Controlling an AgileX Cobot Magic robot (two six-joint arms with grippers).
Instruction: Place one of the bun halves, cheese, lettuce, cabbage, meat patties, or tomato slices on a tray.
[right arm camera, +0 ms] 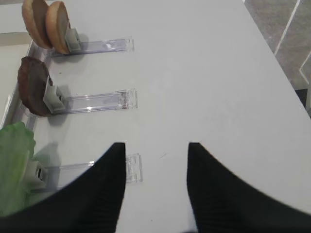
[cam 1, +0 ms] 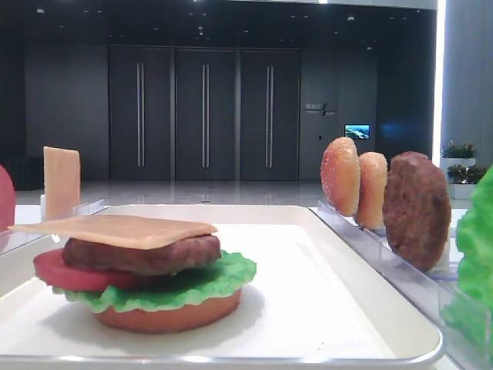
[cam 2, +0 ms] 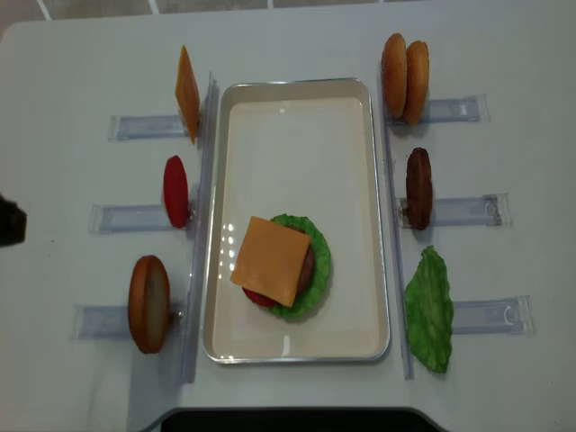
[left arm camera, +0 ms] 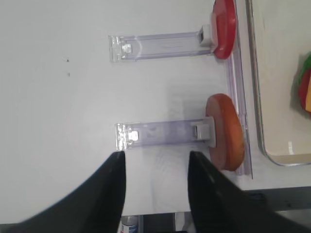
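Cheese [cam 2: 270,260] flat atop stack, edges slightly skewed to tray [cam 2: 297,135]

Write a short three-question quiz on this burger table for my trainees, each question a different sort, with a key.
1. True or false: a cheese slice tops the stack on the tray.
2. Which stands in the rack right of the tray, between the bun halves and the lettuce? A tomato slice; B meat patty; C cheese.
3. Fill in: directly under the stacked patty lies a red ____.

Key: 1 true; 2 B; 3 tomato slice.
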